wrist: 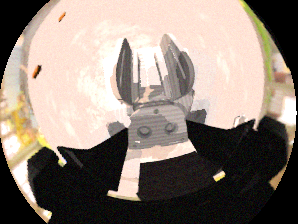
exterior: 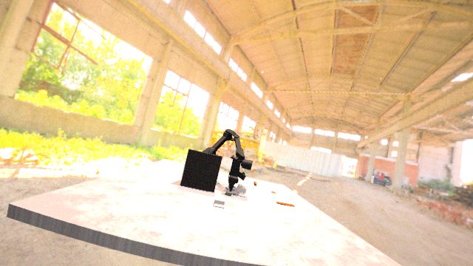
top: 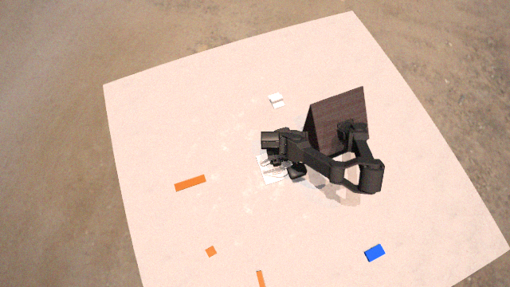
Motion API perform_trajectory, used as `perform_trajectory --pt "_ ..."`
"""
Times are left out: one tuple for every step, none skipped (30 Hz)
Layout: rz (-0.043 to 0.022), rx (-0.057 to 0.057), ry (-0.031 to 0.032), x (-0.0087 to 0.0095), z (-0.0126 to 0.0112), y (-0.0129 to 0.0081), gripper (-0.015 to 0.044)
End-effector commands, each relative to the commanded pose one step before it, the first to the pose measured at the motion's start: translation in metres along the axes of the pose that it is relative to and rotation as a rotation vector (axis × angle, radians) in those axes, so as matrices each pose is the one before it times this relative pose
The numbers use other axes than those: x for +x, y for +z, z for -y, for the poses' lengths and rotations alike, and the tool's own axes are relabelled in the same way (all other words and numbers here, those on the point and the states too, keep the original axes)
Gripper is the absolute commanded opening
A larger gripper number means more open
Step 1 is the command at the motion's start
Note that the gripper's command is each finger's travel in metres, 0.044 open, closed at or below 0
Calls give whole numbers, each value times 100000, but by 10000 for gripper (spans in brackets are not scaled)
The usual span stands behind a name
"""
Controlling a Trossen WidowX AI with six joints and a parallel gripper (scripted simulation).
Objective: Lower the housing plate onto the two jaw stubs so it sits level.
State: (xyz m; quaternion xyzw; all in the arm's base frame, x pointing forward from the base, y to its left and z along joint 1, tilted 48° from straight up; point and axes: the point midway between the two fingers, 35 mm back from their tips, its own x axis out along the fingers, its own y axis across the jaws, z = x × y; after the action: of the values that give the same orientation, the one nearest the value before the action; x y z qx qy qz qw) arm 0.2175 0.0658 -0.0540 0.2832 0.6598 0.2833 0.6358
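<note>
The grey housing plate (wrist: 157, 134), with two round marks and a small hole on its face, is between my fingertips in the wrist view. My gripper (wrist: 156, 127) (top: 276, 162) (exterior: 231, 188) is shut on it from both sides. Two grey curved jaws, the left jaw (wrist: 124, 75) and the right jaw (wrist: 175, 67), point away from the plate's far edge. The plate covers their rear ends, so the stubs are hidden. I cannot tell whether the plate touches them or is fully level. The white base (top: 269, 179) lies under the jaws.
A tall dark brown block (top: 339, 115) (exterior: 201, 171) stands beside the arm. A small white block (top: 276, 100) (exterior: 219, 203) lies beyond the base. Several other pieces lie farther off, including an orange bar (top: 190, 182) (exterior: 285, 204), an orange square (top: 211, 251) and a blue block (top: 374, 253).
</note>
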Motion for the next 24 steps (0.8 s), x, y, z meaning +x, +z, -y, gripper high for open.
perform_trajectory --pt "-250 380 344 260 -62 -125 351" --pt "0 -2 2 30 0 -1 351" --pt "0 -1 1 10 0 0 351" --pt "0 0 0 0 0 0 351" --pt "0 0 0 0 0 0 351" --pt "0 0 0 0 0 0 351" --pt "0 0 0 0 0 0 351" --pt "0 0 0 0 0 0 351" --pt "0 0 0 10 0 0 351" --pt "0 0 1 30 0 0 351" --pt "-1 0 3 50 0 -1 351" --pt "-1 0 4 64 -1 -1 351" --pt "-1 0 3 50 -1 -1 351" --pt "-1 0 2 30 0 -1 351" --pt "0 0 1 10 0 0 351" --pt "0 0 0 0 0 0 351" --pt "0 0 0 0 0 0 351" --pt "0 0 0 0 0 0 351" --pt "0 0 0 0 0 0 351" --pt "0 0 0 0 0 0 351" --pt "0 -9 0 10 0 0 351" --pt "0 -27 1 30 0 0 351" --pt "-1 -45 3 50 -1 -1 351" --pt "-1 -57 4 64 -1 -1 351"
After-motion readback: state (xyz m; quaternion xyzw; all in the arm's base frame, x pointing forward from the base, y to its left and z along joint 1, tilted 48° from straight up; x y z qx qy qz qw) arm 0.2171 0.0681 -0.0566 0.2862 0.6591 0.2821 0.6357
